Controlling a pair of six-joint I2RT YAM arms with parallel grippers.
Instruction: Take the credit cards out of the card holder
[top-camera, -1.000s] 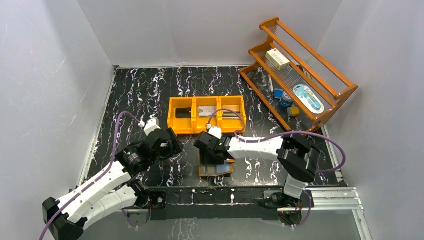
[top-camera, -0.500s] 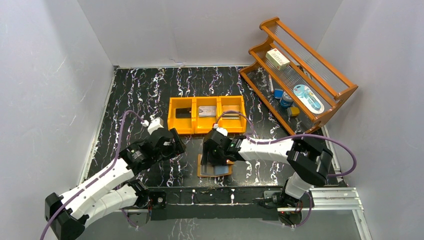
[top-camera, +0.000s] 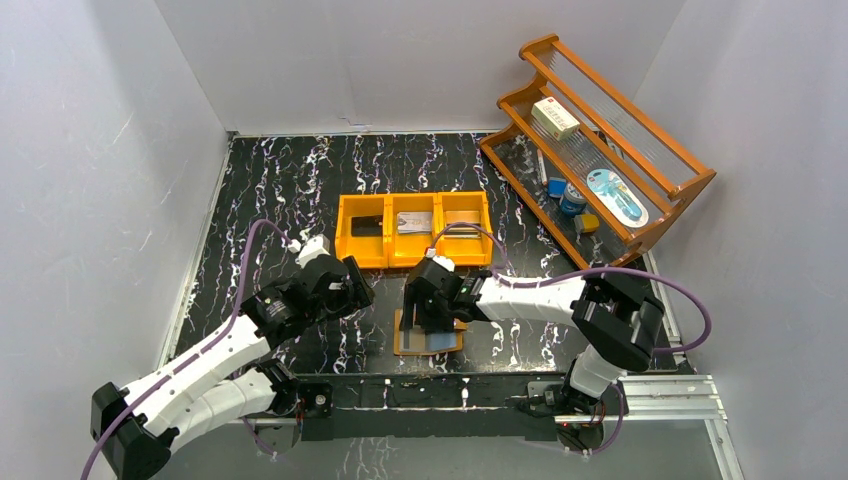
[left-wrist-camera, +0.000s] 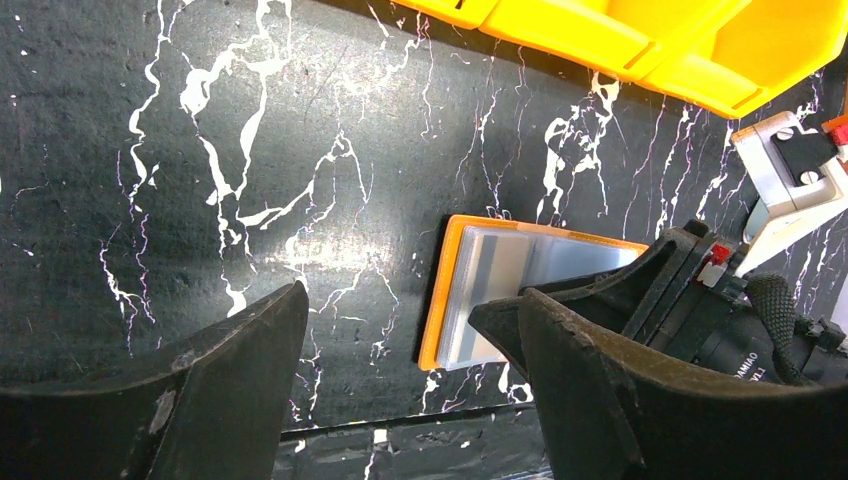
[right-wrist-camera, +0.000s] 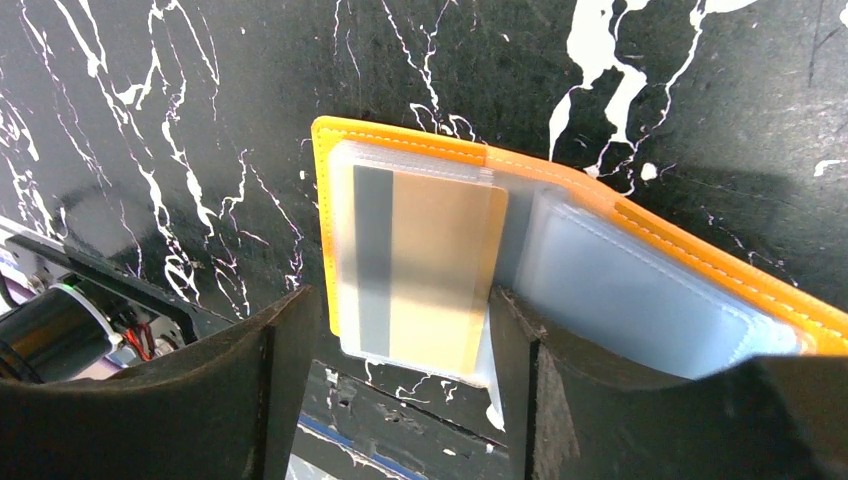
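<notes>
Card holder (right-wrist-camera: 620, 215) lies open on table (top-camera: 300, 180) nr front edge, sleeves (right-wrist-camera: 640, 300) up. R gripper (right-wrist-camera: 400, 310), jaws apart, straddles a sleeved card (right-wrist-camera: 430, 260), prob. to pinch it. L gripper (left-wrist-camera: 410, 300) alongside, spread, empty.

Top view: bright, even, diffuse light from above. Walls (top-camera: 90, 150) washed pale, only soft shadows under the arms (top-camera: 530, 295) on the black table (top-camera: 290, 180). Sharp throughout.

Left wrist view: broad glossy glare patch on the table. Left fingers (left-wrist-camera: 200, 400) dark, close, soft-focus.

Right wrist view: card holder (right-wrist-camera: 400, 141) crisp, its clear sleeves (right-wrist-camera: 640, 290) hazy with pale sheen, dark shadow beside it. Right fingers (right-wrist-camera: 220, 390) underexposed, blurry.
</notes>
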